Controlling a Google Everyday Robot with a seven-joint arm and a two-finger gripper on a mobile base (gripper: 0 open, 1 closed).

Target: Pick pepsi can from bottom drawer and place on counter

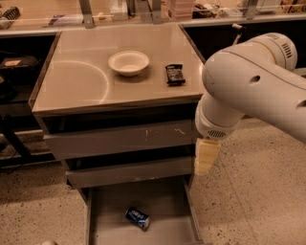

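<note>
The pepsi can (137, 217), small and blue, lies on its side on the floor of the open bottom drawer (167, 210), near its middle. The counter (76, 81) is the glossy beige-grey top of the cabinet, with a faint arc mark at its left. My white arm reaches in from the right. My cream gripper (205, 156) hangs below the arm's end, at the cabinet's right front corner, level with the middle drawer. It is above and to the right of the can and apart from it. Nothing shows in it.
A white bowl (128, 62) and a black snack packet (175, 74) sit on the counter. Two shut grey drawers (119, 139) are above the open one; the upper one has white scratches. A tan shelf with metal posts (86, 12) runs behind. Speckled floor lies at the right.
</note>
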